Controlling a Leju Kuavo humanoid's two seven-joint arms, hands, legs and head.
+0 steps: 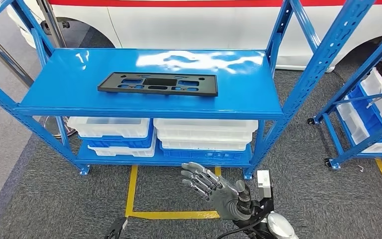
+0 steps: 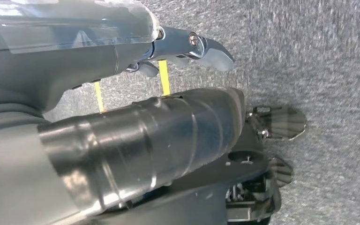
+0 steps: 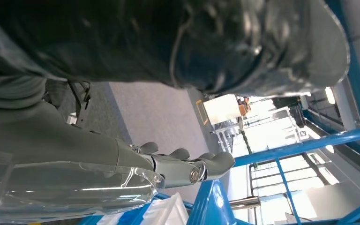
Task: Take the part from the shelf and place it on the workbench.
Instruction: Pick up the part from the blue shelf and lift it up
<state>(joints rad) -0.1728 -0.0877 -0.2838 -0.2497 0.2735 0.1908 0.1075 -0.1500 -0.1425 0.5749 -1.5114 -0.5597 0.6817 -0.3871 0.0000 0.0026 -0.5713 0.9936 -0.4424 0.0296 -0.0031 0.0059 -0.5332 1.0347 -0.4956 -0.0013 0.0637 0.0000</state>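
Currently the flat black plastic panel with cut-out slots (image 1: 157, 83) lies on the glossy top deck of the blue steel shelf (image 1: 54, 84), lengthwise, near the middle, untouched. We note the right hand (image 1: 206, 184) low in front of the rack, fingers spread and extended toward the shelf, holding nothing, well apart from the panel. The left hand (image 2: 187, 47) hangs over grey carpet (image 2: 318, 56) with yellow floor tape (image 2: 164, 79) below; its fingers look loosely extended, nothing in them.

White and blue plastic bins (image 1: 204, 134) sit on the lower tier.

Risks, as we judge them: the panel is thin and lies flat on a slick surface, so fingers may skid over it or push it backward. The shelf's front lip and slanted upright (image 1: 323, 59) could catch the rising arm.
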